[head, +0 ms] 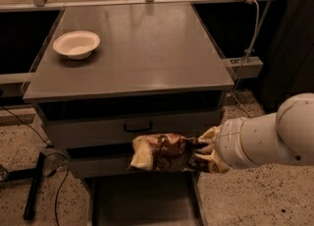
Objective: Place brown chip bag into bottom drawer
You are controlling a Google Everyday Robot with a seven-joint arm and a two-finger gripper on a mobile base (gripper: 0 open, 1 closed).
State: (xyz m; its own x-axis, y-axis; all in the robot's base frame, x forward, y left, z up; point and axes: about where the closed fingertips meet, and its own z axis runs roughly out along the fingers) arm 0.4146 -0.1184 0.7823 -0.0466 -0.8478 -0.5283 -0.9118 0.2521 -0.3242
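The brown chip bag (159, 152), dark brown in the middle with pale yellow ends, hangs in the air in front of the grey cabinet's middle drawer front. My gripper (202, 147) reaches in from the right on a thick white arm and is shut on the bag's right end. The bottom drawer (105, 205) is pulled out below the bag, a wide grey tray with plain walls, and the bag is above its back part. The bag's right end is hidden by the gripper.
A white round bowl (76, 43) sits at the back left of the cabinet top (147, 53). An upper drawer with a black handle (138, 127) is closed. Black cables and a black stand foot (34, 185) lie on the speckled floor at left. A cable hangs at right.
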